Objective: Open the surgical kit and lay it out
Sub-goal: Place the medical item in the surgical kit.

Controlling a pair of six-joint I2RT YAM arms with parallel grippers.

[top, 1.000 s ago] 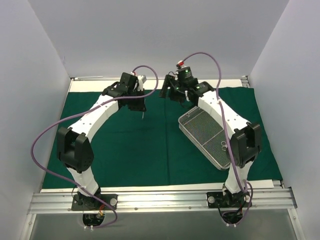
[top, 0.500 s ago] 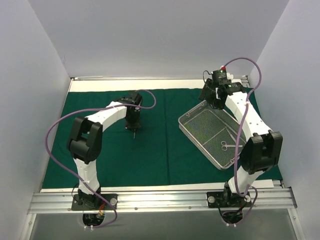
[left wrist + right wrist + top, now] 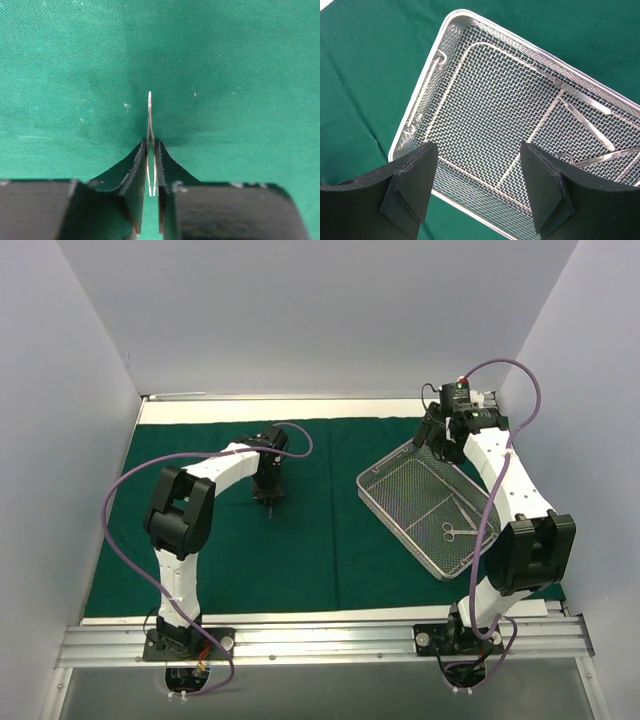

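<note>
Lab test cell: white enclosure walls [image 3: 300,310], aluminium mounting rail [image 3: 320,642].

Each arm is built from white moulded link shells joined by black cylindrical joint housings. On both the left arm [image 3: 215,468] and the right arm [image 3: 505,472], a purple cable [image 3: 107,525] runs outside the shells in loose loops from the black base [image 3: 185,643] to the wrist. The left gripper [image 3: 151,147] has black fingers [image 3: 127,175] with scuffed, pale-flecked edges. The right gripper [image 3: 478,146] has matte black, wedge-shaped fingers [image 3: 412,182] with flat facets.
</note>
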